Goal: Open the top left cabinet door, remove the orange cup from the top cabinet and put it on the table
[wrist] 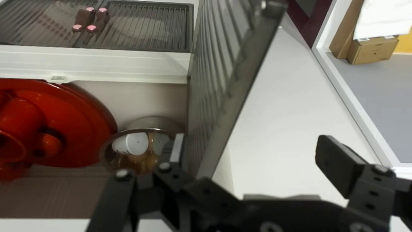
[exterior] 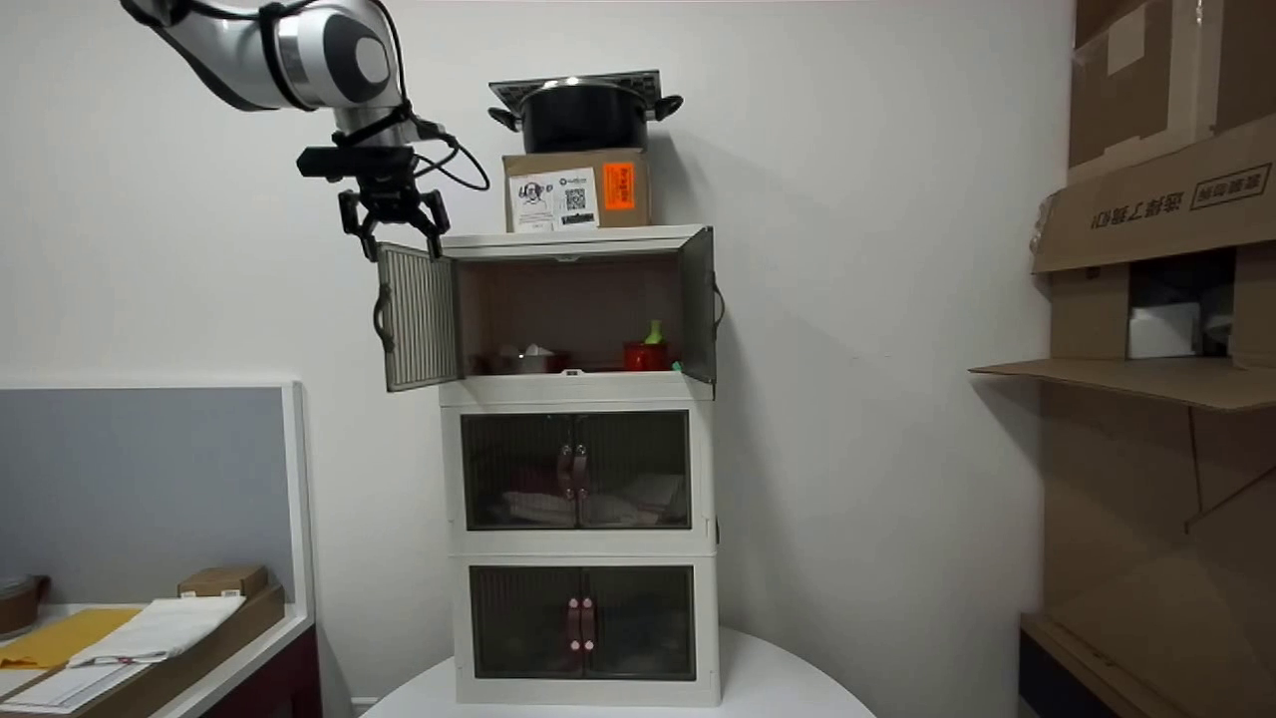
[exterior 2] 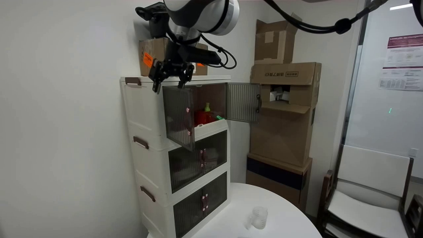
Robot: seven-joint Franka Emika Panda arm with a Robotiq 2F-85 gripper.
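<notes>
The top left cabinet door (exterior: 421,319) is swung open; it also shows in an exterior view (exterior 2: 178,115) and the wrist view (wrist: 222,80). The top cabinet (exterior: 578,389) has both doors open. My gripper (exterior: 404,249) is open and empty at the door's upper edge; in the wrist view (wrist: 251,145) that edge lies between its fingers, nearer the left one, with no grip on it. Inside, a red-orange cup-like item (wrist: 19,129) sits on a red plate-like piece, also seen as red items in both exterior views (exterior: 646,356) (exterior 2: 203,118). The round white table (exterior 2: 281,215) bears the stack.
The right-hand door (exterior: 698,304) stands open. A metallic bowl (wrist: 109,149) with white and brown items is inside. A cardboard box (exterior: 626,214) and black pot (exterior: 583,118) stand on top. A clear cup (exterior 2: 259,217) is on the table.
</notes>
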